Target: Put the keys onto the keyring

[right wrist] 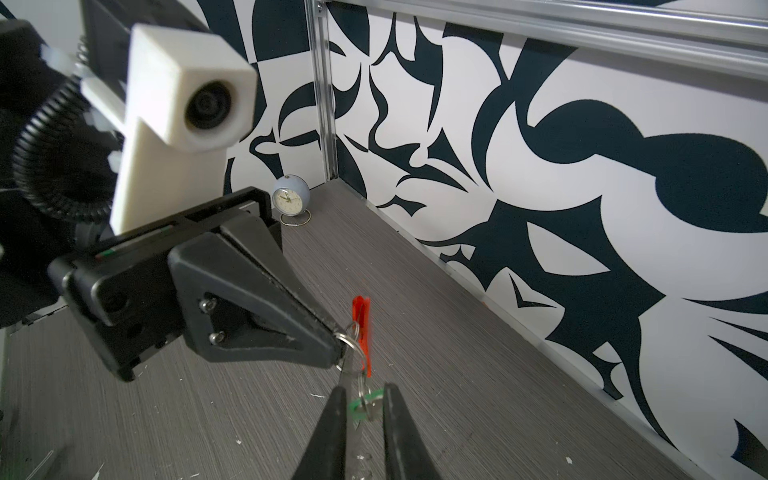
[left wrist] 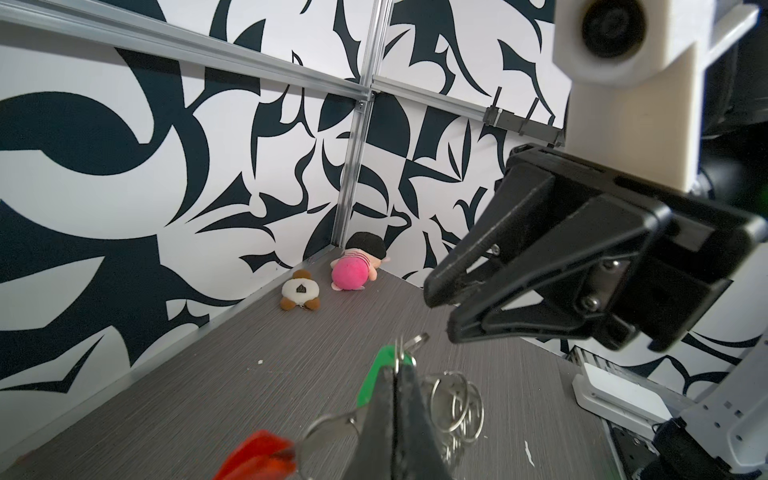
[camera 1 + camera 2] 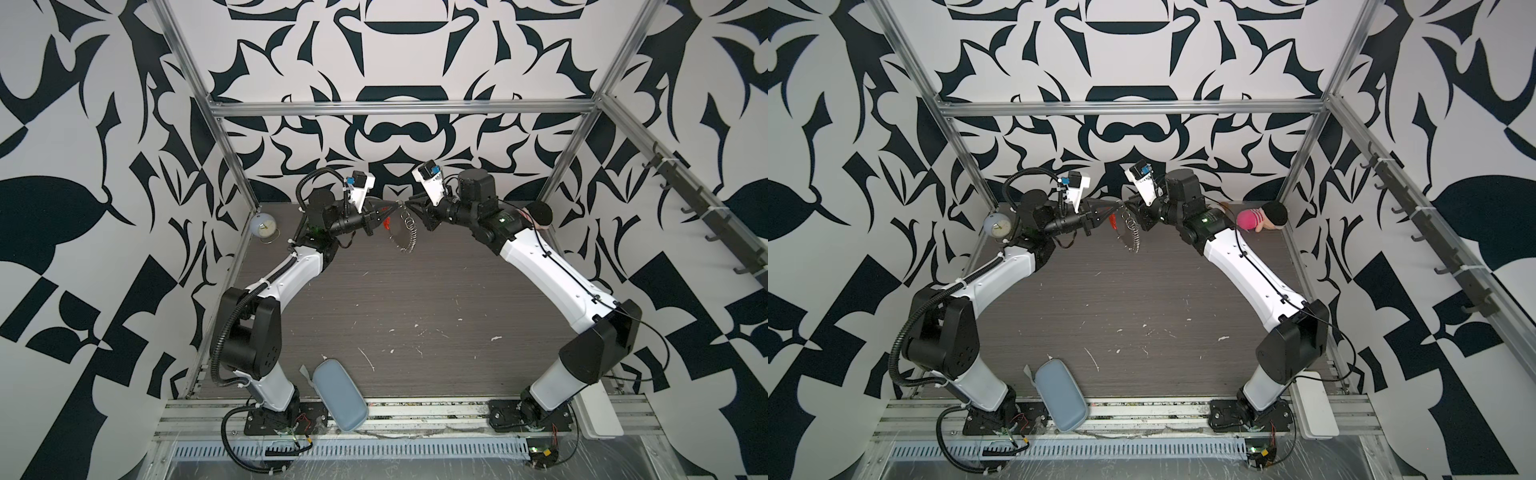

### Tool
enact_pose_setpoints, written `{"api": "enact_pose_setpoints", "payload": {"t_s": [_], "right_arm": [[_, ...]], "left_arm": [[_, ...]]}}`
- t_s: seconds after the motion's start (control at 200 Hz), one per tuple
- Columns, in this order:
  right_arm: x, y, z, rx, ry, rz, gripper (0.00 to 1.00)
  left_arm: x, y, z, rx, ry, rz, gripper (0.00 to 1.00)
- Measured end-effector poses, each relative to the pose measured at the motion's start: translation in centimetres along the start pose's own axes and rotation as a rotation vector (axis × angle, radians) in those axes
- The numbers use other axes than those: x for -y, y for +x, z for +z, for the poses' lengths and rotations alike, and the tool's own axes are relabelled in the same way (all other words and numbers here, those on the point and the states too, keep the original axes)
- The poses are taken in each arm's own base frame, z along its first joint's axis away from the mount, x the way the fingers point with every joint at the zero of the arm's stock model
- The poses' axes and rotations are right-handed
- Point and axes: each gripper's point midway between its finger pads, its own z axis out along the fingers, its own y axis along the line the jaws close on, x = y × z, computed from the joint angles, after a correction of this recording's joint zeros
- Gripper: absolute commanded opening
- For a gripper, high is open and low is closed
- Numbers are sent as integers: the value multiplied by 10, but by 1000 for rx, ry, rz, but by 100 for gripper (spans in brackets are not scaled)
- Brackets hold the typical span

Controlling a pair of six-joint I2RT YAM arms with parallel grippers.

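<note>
Both arms meet high over the back of the table. My left gripper [image 3: 395, 204] [image 2: 397, 374] is shut on the wire of the keyring [image 3: 402, 232], which hangs below it. The keyring's red bar [image 2: 257, 453] [image 1: 361, 320] and small silver rings [image 2: 457, 403] dangle. The keys, a green tag [image 2: 376, 376] [image 1: 357, 404] with a small silver key [image 1: 372, 405], hang right at the left gripper's tip. My right gripper [image 3: 409, 203] [image 1: 363, 390] faces it tip to tip. Its jaws stand a little apart on either side of the tag, and its fingertips [image 2: 434, 291] hold nothing.
A pale blue alarm clock [image 3: 262, 227] stands in the back left corner. A pink plush toy [image 2: 353, 272] and a brown-and-white one [image 2: 299, 293] lie in the back right corner. A grey-blue case [image 3: 338, 395] rests at the front edge, and a white box [image 3: 1312, 409] at the front right.
</note>
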Motion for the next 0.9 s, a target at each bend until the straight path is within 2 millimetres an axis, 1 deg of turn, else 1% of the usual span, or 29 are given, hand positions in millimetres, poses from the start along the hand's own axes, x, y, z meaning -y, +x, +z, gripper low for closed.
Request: {"api": "enact_pose_setpoints", "payload": {"t_s": [0.3,0.4,0.515,0.64,0.72,0.9], "right_arm": [[-2,8,7,-22,-19,2,21],[-3,10,9,-26,-23,0,17],[-3,11,10,-28,-25,-11,0],[-5,11,11,-29,-30,-12,0],[-9,11,12,-27,-35,-20,0],[-17,-3,17,19,-7,-50,0]], "left_arm": [[2,-3,0,3,7,-1,0],[3,-6,1,7,12,4,0],[3,-6,1,7,13,-5,0],[3,-7,1,11,12,-17,0],[3,-12,0,32,7,-29,0],[1,-28,-2,144,-5,-62,0]]}}
